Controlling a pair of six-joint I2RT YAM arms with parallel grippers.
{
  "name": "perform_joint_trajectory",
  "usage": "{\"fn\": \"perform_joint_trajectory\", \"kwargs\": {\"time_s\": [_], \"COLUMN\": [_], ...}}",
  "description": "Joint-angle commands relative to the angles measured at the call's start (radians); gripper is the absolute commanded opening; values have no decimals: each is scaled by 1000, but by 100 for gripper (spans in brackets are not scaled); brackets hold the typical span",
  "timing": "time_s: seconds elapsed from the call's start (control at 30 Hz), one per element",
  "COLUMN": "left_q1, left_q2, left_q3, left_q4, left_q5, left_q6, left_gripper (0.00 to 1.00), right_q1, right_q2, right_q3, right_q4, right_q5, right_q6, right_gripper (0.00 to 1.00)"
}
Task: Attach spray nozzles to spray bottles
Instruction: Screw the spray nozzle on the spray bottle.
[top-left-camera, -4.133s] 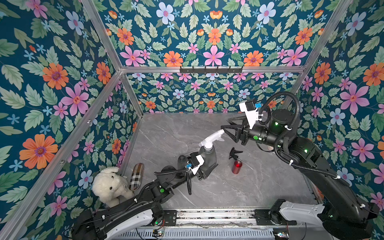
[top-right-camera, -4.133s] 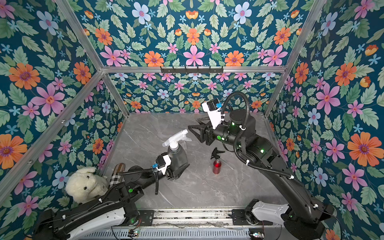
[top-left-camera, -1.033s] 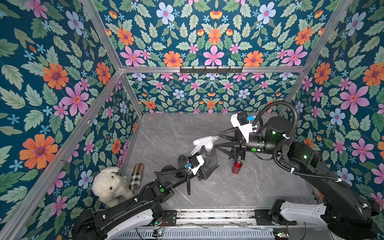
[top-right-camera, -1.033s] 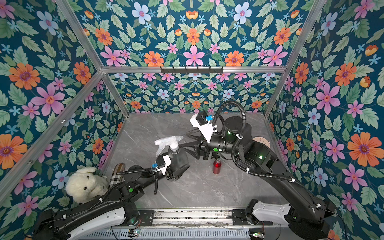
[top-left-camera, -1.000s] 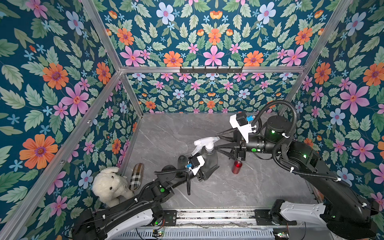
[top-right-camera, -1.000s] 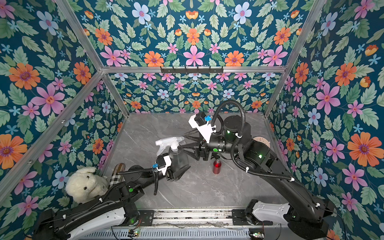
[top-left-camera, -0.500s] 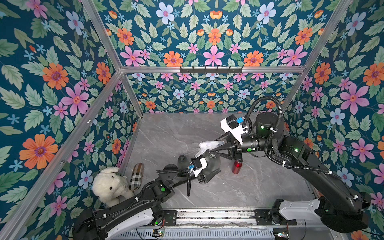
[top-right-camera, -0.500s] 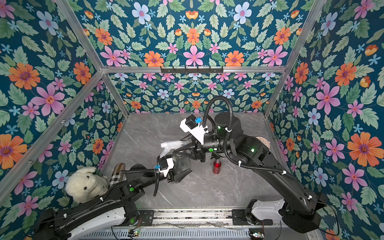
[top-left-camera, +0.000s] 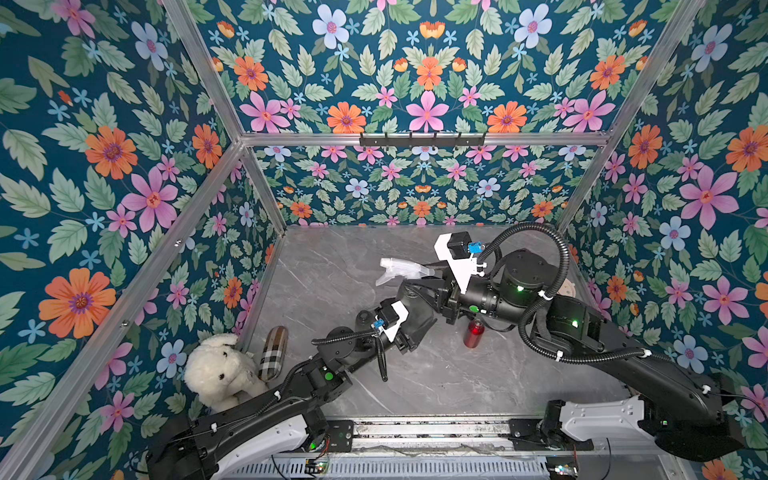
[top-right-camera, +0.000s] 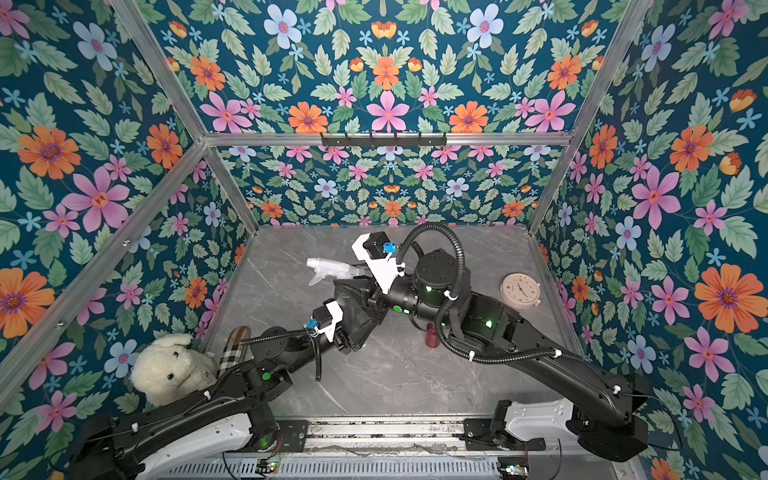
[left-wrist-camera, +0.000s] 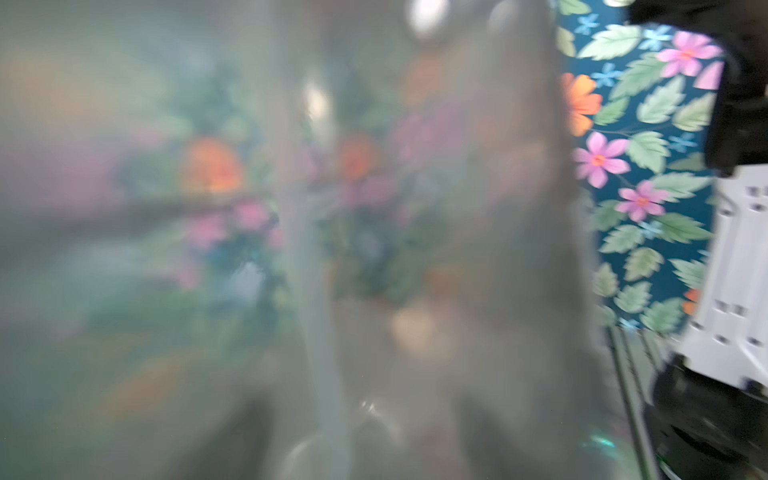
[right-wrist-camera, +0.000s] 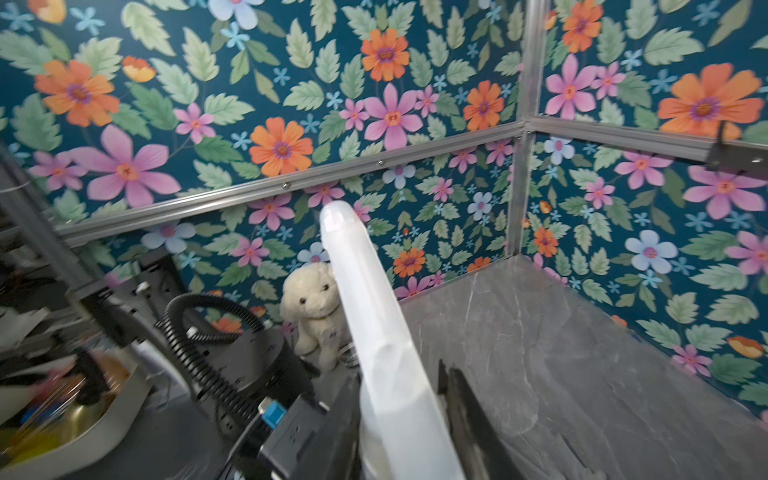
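Plush toy (top-left-camera: 220, 370) in the bench's (top-left-camera: 332, 257) front-left corner, case (top-left-camera: 274, 353) beside it. Mid-bench, nozzle (top-left-camera: 399, 268) atop spray bottle (top-left-camera: 417, 311); smaller bottle (top-left-camera: 473, 332) to its right; clock (top-right-camera: 520, 289) near right edge.

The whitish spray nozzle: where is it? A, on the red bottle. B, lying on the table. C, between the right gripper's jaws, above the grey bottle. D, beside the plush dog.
C: the whitish nozzle runs between the jaws of the right gripper, and in a top view it sits over the grey bottle.
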Motion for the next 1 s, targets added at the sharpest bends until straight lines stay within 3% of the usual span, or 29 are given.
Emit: {"fn": "perform_joint_trajectory", "kwargs": {"time_s": [0.0, 0.13, 0.23, 0.43, 0.57, 0.63, 0.77, 0.87, 0.97], "left_q1": [1, 0, -1, 0, 1, 1, 1, 2, 7], "left_q2": [26, 63, 85, 63, 48, 37, 6, -21, -36], "left_q3": [28, 49, 64, 55, 46, 38, 20, 10, 15], "left_q4": [38, 35, 19, -13, -21, -17, -15, -29, -73], "left_q5": [-102, -157, -178, -165, -154, -139, -59, 69, 180], "left_q6": [24, 31, 35, 32, 23, 24, 28, 31, 28], "left_gripper": [0, 0, 0, 0, 0, 0, 0, 0, 0], "right_q1": [74, 121, 132, 126, 117, 95, -89, -215, -277], "right_q2": [62, 162, 208, 83, -26, -64, -100, -77, -57], "right_q3": [-9, 37, 67, 29, 28, 47, 61, 83, 114], "right_q4": [-123, -173, -200, -120, -131, -191, -275, -289, -286], "right_q5": [177, 370, 423, 418, 285, 207, -138, -360, -561], "right_q6": [127, 255, 293, 151, 46, 59, 125, 125, 82], "right_gripper": [26, 26, 32, 54, 62, 65, 69, 69, 69]}}
